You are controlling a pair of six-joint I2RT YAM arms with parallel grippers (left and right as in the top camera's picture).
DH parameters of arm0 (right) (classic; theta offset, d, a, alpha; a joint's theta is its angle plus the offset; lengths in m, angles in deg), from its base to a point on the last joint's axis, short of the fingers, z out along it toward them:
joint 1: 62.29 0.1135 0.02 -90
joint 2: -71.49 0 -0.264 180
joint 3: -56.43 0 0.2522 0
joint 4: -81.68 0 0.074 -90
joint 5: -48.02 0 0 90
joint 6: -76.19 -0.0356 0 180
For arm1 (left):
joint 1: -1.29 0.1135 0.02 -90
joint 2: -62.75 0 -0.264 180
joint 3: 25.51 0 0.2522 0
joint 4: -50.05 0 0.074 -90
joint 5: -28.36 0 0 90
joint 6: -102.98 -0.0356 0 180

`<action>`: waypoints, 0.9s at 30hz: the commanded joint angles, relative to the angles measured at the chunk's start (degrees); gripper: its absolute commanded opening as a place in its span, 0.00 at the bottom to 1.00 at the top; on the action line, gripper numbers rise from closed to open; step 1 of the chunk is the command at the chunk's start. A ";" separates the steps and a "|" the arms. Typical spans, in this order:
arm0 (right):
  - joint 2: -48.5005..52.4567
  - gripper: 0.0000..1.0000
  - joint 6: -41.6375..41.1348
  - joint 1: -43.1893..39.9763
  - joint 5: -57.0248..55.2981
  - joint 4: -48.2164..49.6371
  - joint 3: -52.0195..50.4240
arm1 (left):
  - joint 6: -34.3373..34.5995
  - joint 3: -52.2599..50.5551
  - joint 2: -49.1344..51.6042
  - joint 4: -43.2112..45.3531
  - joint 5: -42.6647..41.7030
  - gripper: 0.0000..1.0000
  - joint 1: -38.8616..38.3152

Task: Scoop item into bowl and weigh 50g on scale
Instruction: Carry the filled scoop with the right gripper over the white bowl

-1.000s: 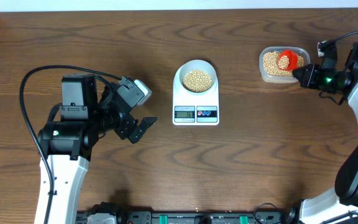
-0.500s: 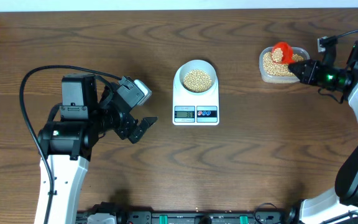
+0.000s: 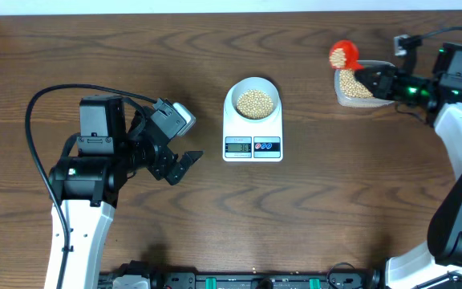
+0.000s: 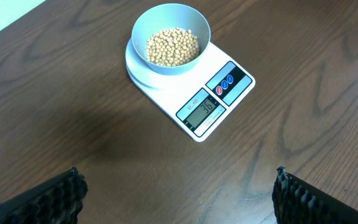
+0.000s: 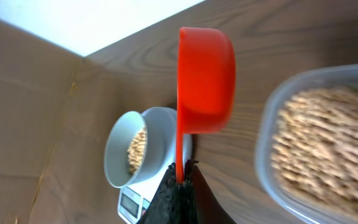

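The pale bowl [image 3: 253, 99] stands on the white scale [image 3: 253, 147] at mid-table, with tan beans [image 3: 255, 103] piled inside. The left wrist view shows the bowl [image 4: 171, 37], its beans [image 4: 171, 46] and the scale [image 4: 219, 99] ahead of my open left gripper [image 4: 176, 186], which has nothing between its fingers. My right gripper [image 3: 378, 80] is shut on the handle of a red scoop [image 3: 343, 54]. The scoop holds beans and hangs at the left edge of the clear tub [image 3: 361, 87]. In the right wrist view the scoop [image 5: 207, 74] hangs between bowl [image 5: 129, 155] and tub [image 5: 322, 149].
The left arm [image 3: 95, 168] rests over the table's left half, its gripper [image 3: 184, 164] well left of the scale. Cables run along the right arm at the far right. The tub is still partly filled with beans.
The right gripper has lifted the scoop out of the tub with beans in it and carried it left and toward the table's far edge. The left arm has not moved.
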 commanded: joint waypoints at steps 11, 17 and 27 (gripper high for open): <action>0.35 0.01 -1.75 12.46 1.64 2.14 -0.09 | -0.74 1.09 0.17 -0.02 -0.09 0.98 0.28; 0.35 0.01 6.71 16.92 1.60 2.49 -0.09 | -0.74 1.09 0.17 -0.02 -0.09 0.98 0.28; 0.35 0.01 17.53 20.46 -2.19 1.16 -0.11 | -0.74 1.09 0.17 -0.02 -0.09 0.98 0.28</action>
